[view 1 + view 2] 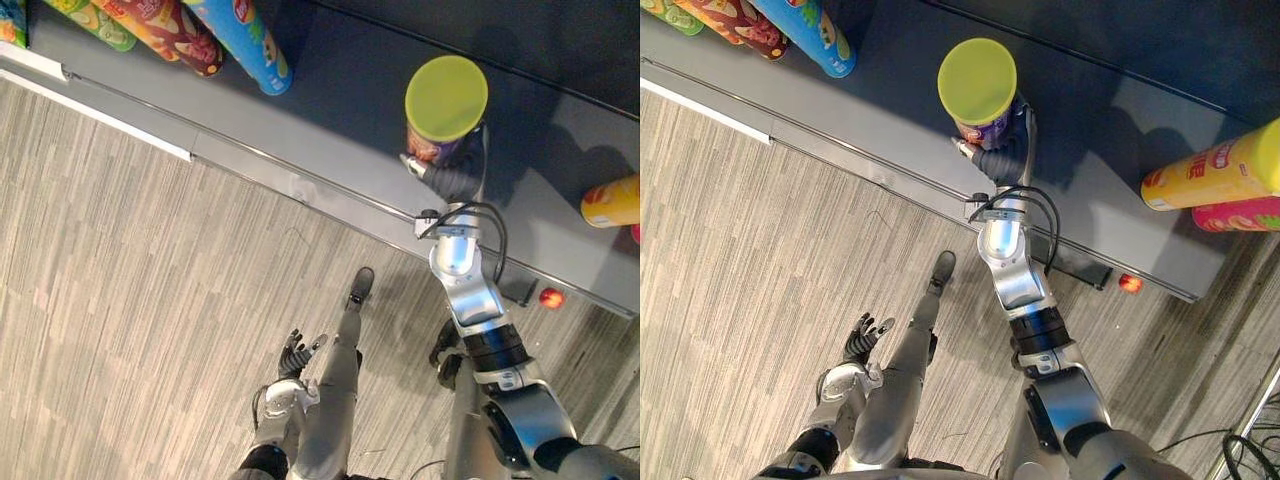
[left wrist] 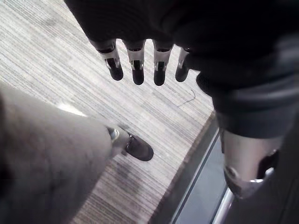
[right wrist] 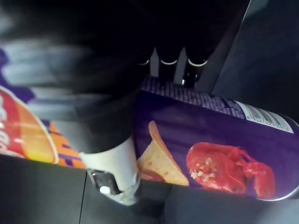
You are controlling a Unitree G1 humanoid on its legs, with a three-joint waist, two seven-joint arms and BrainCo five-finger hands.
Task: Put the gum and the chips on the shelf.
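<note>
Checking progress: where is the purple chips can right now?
Eye views: the purple chips can is upright on the grey shelf, in the right hand, between a blue can and a yellow can.

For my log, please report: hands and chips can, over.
Right hand shut on purple chips can, upright at shelf. Left hand open, above floor. Yellow can, blue can apart.
</note>
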